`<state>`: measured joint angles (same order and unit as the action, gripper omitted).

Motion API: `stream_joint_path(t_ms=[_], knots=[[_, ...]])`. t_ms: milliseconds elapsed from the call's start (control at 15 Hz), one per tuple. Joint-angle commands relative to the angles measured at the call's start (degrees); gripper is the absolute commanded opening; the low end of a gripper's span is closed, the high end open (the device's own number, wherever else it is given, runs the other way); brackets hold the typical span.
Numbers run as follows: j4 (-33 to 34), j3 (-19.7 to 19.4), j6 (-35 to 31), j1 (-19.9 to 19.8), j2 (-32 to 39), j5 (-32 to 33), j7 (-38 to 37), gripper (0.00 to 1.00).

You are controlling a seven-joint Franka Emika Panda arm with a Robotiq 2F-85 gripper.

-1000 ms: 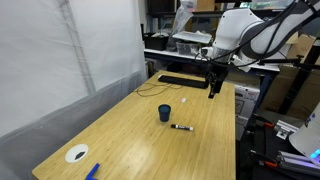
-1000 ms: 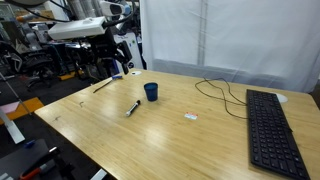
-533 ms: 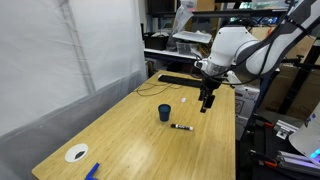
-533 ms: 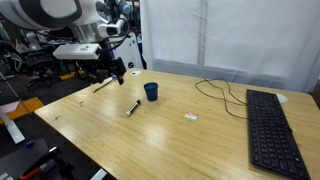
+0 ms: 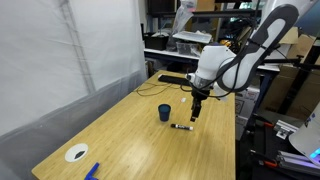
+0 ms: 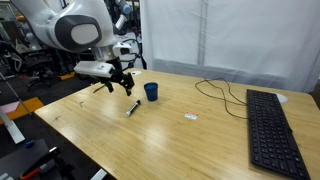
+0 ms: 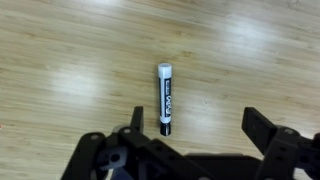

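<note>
One marker (image 7: 165, 98), label illegible, claw (image 7: 194, 120) spread

The end effector (image 5: 195, 114) has swung, seemingly, above the marker (image 5: 182, 127).

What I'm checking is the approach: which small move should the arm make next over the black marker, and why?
Probably a slight sideways shift, so the marker sits midway between the fingers before any descent. In the wrist view the gripper hovers over the table with its fingers open, and the marker lies closer to one of them than the other.
</note>
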<state>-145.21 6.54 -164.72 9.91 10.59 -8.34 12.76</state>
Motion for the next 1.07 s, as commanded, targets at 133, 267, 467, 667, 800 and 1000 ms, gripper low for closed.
stream_joint_path(t_ms=[133, 267, 467, 667, 800, 1000], knots=[[6.7, 6.0, -0.8, -7.0, 8.2, -3.2, 3.3, 1.0], [8.7, 7.1, -0.7, -8.2, 10.1, -2.3, 3.4, 1.0], [11.4, 7.6, -0.9, -8.4, 12.7, -0.9, 3.0, 1.0], [14.0, 5.9, 0.3, -6.6, 15.5, 2.8, 1.6, 1.0], [15.7, 4.6, 1.3, -5.8, 17.6, 6.1, 1.2, 1.0], [18.1, 4.4, 2.0, -6.1, 20.7, 9.0, 1.6, 1.0]])
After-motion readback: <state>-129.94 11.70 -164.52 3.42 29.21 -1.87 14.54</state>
